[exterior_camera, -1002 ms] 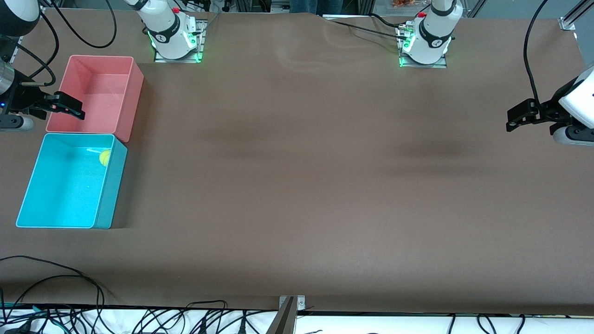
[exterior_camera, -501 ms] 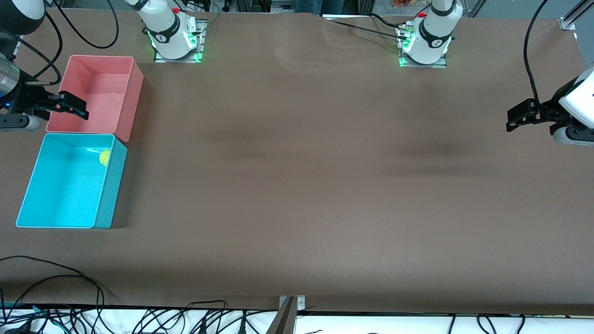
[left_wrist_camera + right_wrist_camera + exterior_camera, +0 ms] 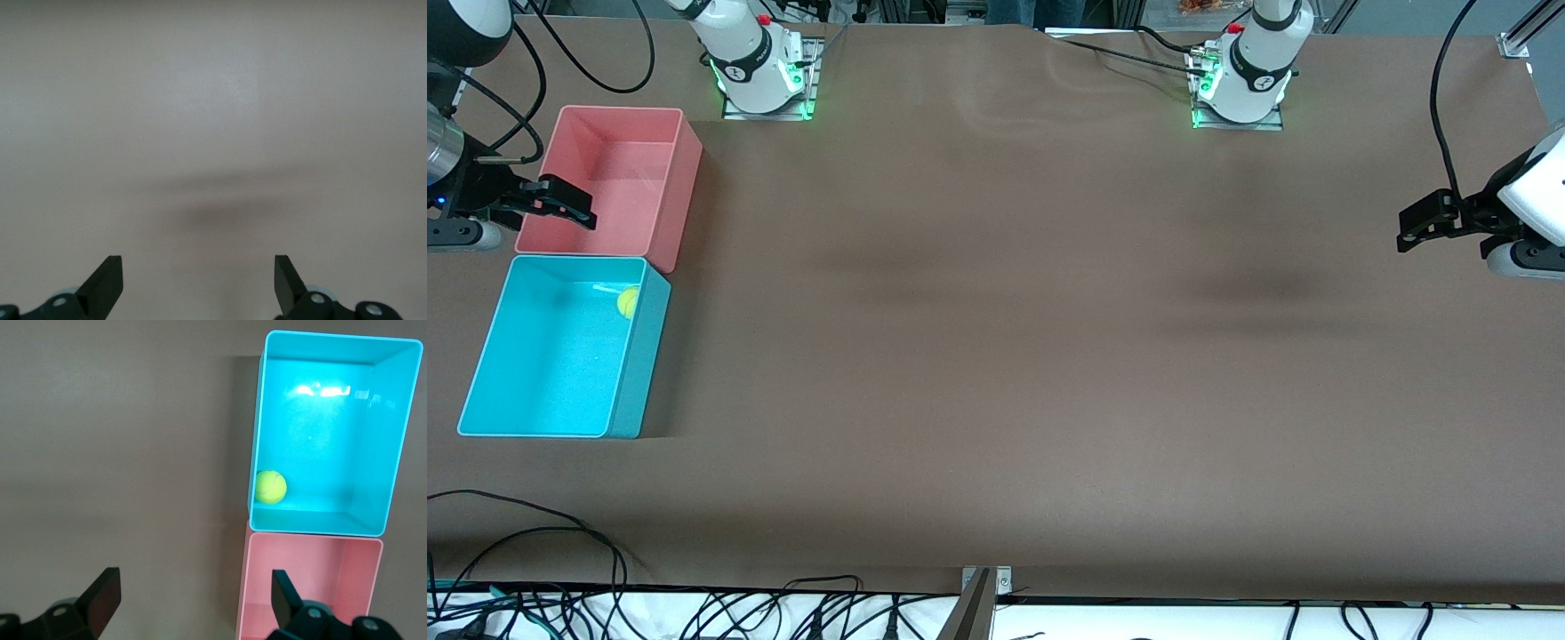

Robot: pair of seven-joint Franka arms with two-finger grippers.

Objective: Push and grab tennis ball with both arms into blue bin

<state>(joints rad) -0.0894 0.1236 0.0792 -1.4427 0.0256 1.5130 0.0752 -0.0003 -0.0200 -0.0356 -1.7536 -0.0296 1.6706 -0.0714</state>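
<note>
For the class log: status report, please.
Both claws open, empty: right claw over pink bin, left claw waiting. Tennis ball in blue bin. Nothing blocking.

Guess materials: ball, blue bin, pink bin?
tennis ball: fuzzy felt, matte yellow-green nap. blue bin: likely moulded plastic, glossy; light glints on its floor. pink bin: probably the same plastic, smooth walls, duller sheen.

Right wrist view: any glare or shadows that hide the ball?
Right wrist view: white glare patches on the cyan-blue plastic bin floor, away from the fuzzy yellow-green tennis ball, which reads clearly. Front view: the ball sits by the bin wall, visible. Left wrist view: only soft shadow bands on the brown table.
</note>
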